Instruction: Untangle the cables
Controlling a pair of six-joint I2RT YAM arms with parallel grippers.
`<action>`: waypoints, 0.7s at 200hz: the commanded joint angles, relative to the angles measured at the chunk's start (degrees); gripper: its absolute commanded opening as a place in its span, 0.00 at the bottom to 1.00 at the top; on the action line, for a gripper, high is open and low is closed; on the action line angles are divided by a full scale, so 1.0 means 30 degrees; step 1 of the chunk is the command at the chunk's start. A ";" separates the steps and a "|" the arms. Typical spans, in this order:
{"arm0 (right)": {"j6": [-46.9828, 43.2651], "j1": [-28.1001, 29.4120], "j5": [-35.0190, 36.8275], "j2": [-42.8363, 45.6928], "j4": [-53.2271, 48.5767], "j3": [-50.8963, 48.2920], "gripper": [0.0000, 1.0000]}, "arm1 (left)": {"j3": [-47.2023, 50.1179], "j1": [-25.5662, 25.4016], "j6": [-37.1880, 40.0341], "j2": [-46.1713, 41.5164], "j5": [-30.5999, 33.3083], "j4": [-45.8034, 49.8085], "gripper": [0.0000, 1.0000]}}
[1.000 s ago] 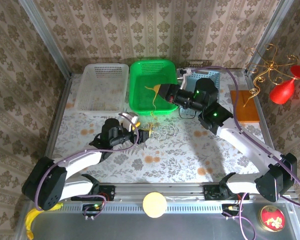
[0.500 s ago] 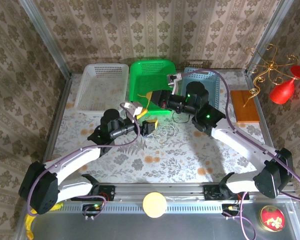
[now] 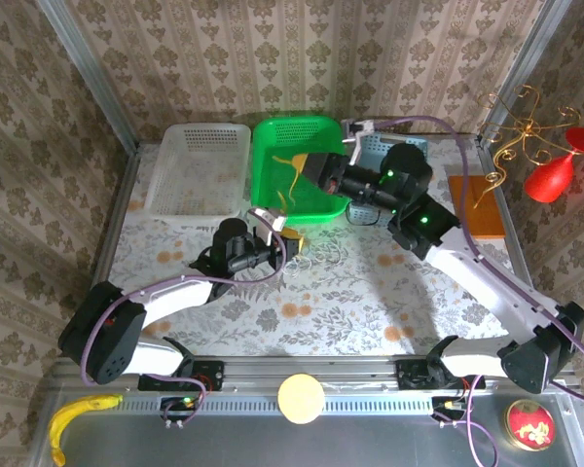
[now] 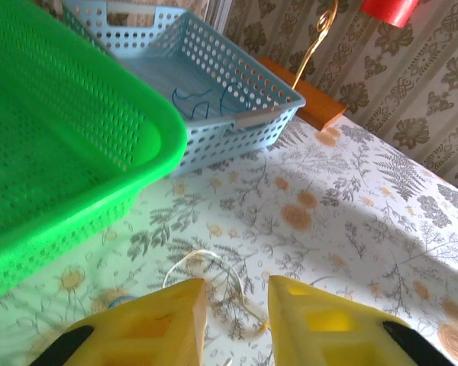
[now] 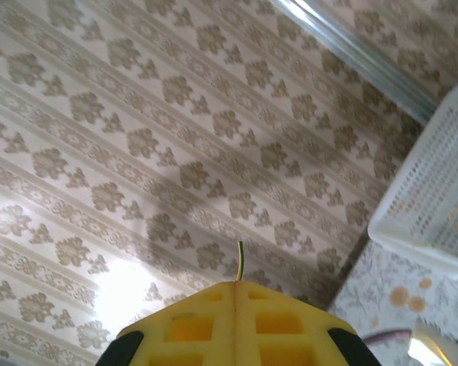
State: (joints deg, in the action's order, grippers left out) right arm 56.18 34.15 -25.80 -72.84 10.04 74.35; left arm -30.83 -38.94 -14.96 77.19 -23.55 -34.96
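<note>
My right gripper [image 3: 314, 176] hangs over the green basket [image 3: 269, 201], shut on a yellow-green cable whose tip [image 5: 240, 262] pokes out above the closed fingers. From the grip, this cable [image 3: 294, 166] dangles into the basket. My left gripper [image 3: 284, 232] is low over the table in front of the green basket. Its yellow fingers [image 4: 185, 314] stand a narrow gap apart. A pale cream cable [image 4: 214, 261] loops on the tablecloth between and just beyond them, and its near part is hidden by the fingers. Dark blue cables [image 4: 195, 100] lie in the blue basket [image 4: 249, 117].
A white basket [image 3: 200, 170] stands left of the green one, and the blue basket [image 3: 372, 148] is right of it, partly under my right arm. An orange board [image 3: 477, 204], a gold wire stand and a red goblet [image 3: 553, 173] are at the far right.
My left gripper's jaws have narrowed from wide apart to a small gap over the pale cable. My right gripper has risen a little over the green basket, the yellow-green cable still in it.
</note>
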 commanded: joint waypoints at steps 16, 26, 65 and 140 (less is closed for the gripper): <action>0.0229 -0.0762 0.0342 0.1275 0.0205 0.1028 0.00 | 0.1157 0.0030 -0.0660 0.0042 0.0378 -0.1918 0.25; 0.0137 -0.0906 0.0419 0.1477 0.0159 0.0995 0.00 | 0.1338 0.0059 -0.0692 -0.0076 0.0409 -0.1940 0.25; -0.0782 -0.1070 0.0542 0.2009 -0.0492 -0.0091 0.00 | 0.1402 0.0165 -0.0862 -0.1428 0.0605 -0.0942 0.46; -0.1796 -0.1276 0.0895 0.2513 0.0111 -0.4569 0.00 | 0.1692 0.0991 -0.1540 -0.8201 0.1664 0.3620 0.79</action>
State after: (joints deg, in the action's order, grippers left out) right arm 52.45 30.63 -24.25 -66.35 9.61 63.94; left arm -26.52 -37.04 -18.48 58.37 -20.03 -29.50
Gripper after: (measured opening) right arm 0.065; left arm 0.764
